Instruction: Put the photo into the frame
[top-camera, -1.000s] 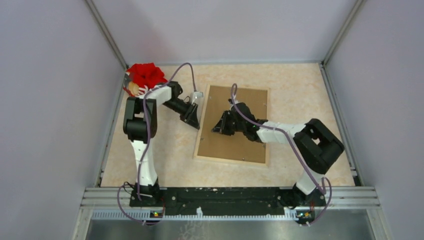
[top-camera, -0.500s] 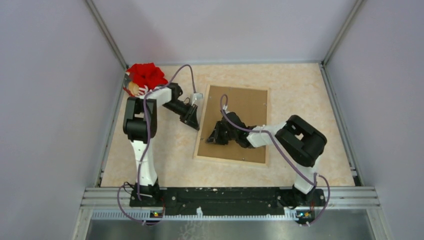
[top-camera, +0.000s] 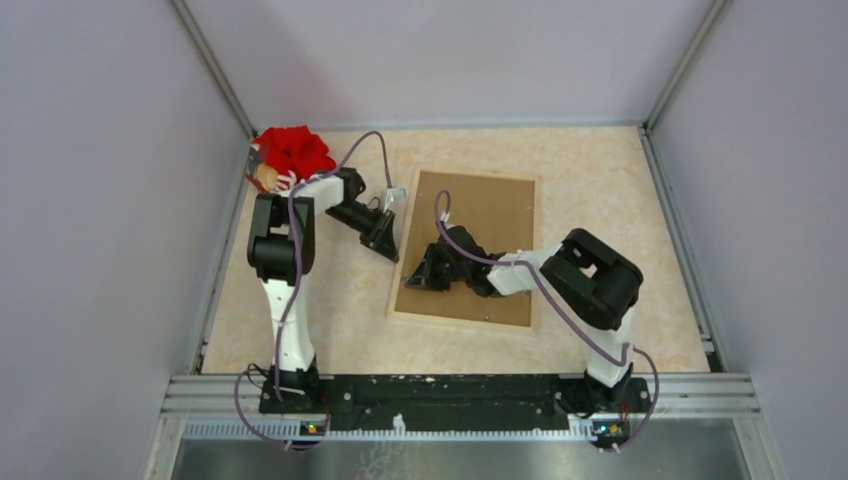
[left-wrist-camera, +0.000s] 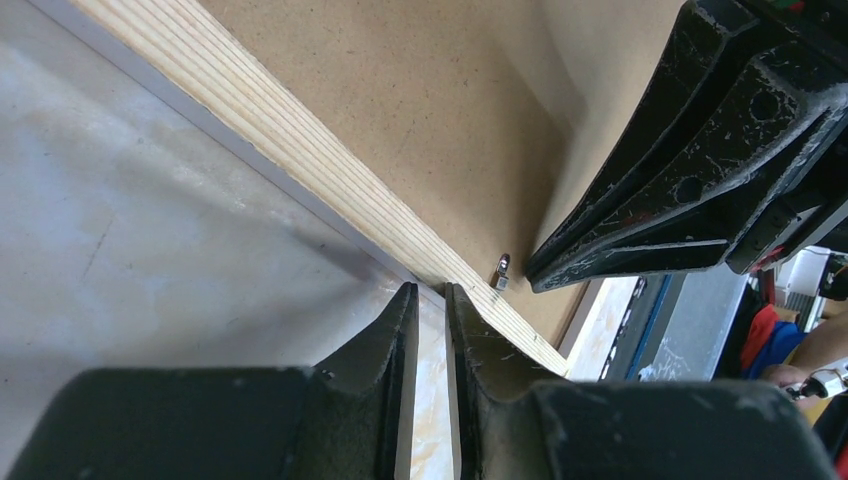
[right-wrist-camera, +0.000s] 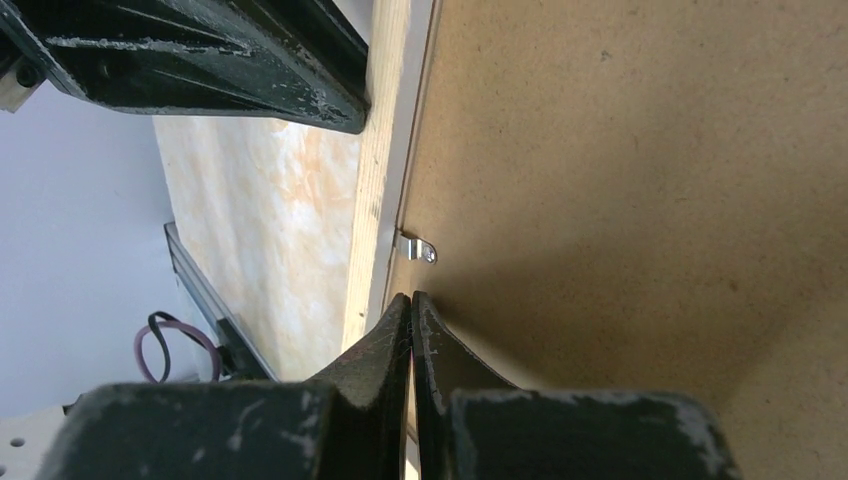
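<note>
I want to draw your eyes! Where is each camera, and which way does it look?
Top: above and behind, looking down at the table; left arm and right arm show.
Left wrist: on the left arm, looking along the frame rail; left tool shows.
Right wrist: on the right arm, looking down at the board; right tool shows.
Shared: both wrist views see one clip.

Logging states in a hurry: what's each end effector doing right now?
Left end effector: nearly closed, holding nothing.
Right end effector: closed, holding nothing.
</note>
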